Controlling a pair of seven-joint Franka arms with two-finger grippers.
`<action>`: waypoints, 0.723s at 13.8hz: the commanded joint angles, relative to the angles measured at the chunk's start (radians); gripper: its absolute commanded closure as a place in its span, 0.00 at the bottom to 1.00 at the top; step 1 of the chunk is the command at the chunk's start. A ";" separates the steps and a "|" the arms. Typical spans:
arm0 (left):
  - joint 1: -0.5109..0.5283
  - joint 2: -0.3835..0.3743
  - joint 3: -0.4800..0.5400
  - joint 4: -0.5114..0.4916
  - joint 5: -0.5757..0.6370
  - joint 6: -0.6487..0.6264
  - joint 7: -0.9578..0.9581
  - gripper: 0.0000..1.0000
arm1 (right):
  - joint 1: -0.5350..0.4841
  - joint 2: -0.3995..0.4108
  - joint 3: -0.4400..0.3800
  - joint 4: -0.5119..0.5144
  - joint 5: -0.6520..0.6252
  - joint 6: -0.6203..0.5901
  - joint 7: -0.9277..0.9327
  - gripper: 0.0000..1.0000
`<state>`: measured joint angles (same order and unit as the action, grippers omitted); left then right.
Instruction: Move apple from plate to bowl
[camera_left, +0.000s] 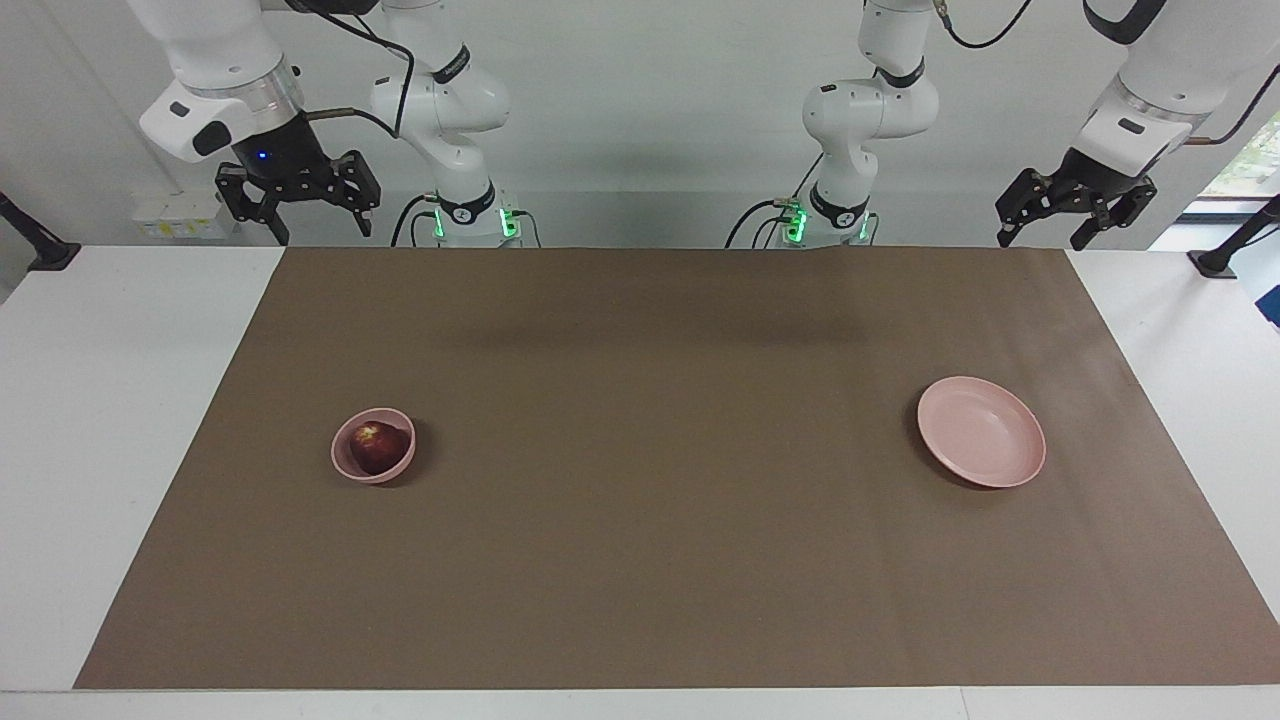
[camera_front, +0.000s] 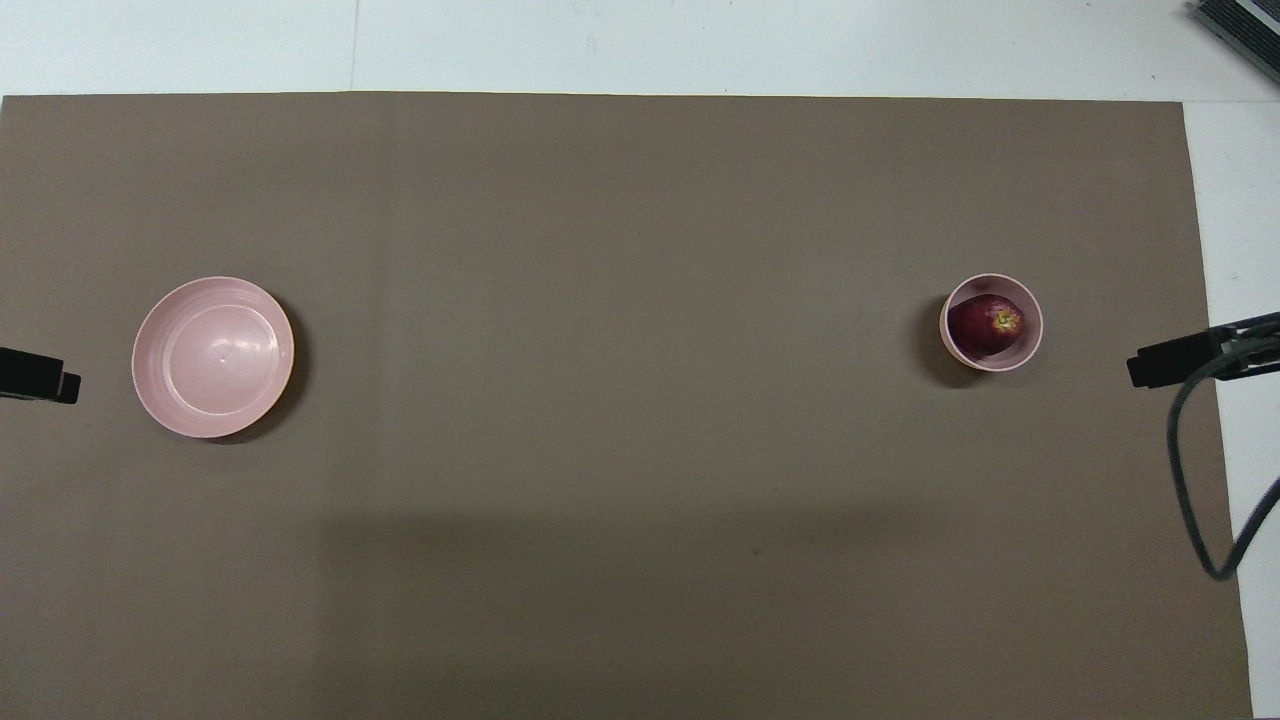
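Apple (camera_left: 379, 446) resting inside bowl (camera_left: 352, 468), well apart from bare plate (camera_left: 990, 460); left gripper (camera_left: 1074, 212) and right gripper (camera_left: 296, 205) raised, spread, empty, well clear of bowl; transfer apparently finished, nothing further needed.

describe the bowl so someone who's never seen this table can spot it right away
Start from the brown mat that covers most of the table and go toward the right arm's end. There sits the bowl, small, deep, round and pale pink, with a dark red apple inside it. The only other dish, the plate, is wider, shallow, bare, and lies toward the left arm's end.
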<state>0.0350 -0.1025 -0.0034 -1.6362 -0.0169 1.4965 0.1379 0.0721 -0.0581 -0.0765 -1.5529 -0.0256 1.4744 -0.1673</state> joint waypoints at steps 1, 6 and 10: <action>0.002 -0.003 0.000 0.013 0.014 -0.021 0.008 0.00 | -0.006 -0.062 0.004 -0.082 -0.019 0.041 -0.035 0.00; 0.002 -0.003 0.000 0.013 0.014 -0.021 0.008 0.00 | -0.006 -0.059 0.006 -0.079 0.001 0.037 -0.026 0.00; 0.002 -0.003 0.000 0.013 0.014 -0.021 0.008 0.00 | -0.006 -0.055 0.004 -0.073 0.003 0.031 -0.028 0.00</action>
<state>0.0350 -0.1025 -0.0034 -1.6361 -0.0169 1.4962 0.1379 0.0723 -0.0915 -0.0761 -1.5988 -0.0262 1.4896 -0.1770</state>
